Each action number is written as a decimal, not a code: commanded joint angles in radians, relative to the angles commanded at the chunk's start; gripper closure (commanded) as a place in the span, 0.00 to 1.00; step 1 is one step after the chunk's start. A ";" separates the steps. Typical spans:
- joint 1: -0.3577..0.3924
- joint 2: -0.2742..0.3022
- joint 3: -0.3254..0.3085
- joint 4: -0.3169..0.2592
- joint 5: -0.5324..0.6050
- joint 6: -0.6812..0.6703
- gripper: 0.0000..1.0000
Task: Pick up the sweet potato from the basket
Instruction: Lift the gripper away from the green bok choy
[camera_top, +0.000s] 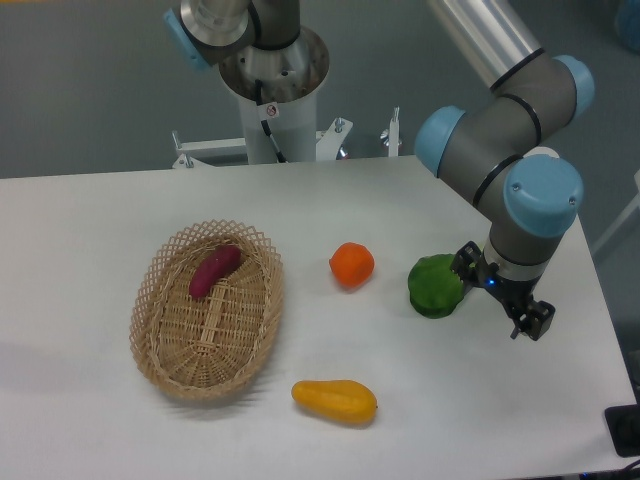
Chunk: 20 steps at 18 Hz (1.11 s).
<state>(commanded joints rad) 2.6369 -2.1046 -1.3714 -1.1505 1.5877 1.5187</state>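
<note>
The sweet potato (214, 270), a small magenta-purple tuber, lies in the far end of the basket (165, 350), a large oval wicker one at the left of the table. My gripper (505, 295) hangs low at the right side of the table, well away from the basket and just right of a green pepper (434, 287). Its dark fingers point almost straight down, and the gap between them is not readable. Nothing shows between the fingers.
A round orange (351, 264) sits mid-table between the basket and the pepper. A yellow-orange oblong fruit (335, 401) lies near the front edge. The arm's base column (272, 95) stands behind the table's far edge.
</note>
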 joint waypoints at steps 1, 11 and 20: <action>-0.002 0.000 -0.002 0.000 0.000 -0.002 0.00; -0.041 0.009 -0.017 -0.003 -0.009 -0.092 0.00; -0.120 0.060 -0.110 -0.002 -0.014 -0.176 0.00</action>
<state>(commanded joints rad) 2.5173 -2.0449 -1.4817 -1.1520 1.5739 1.3423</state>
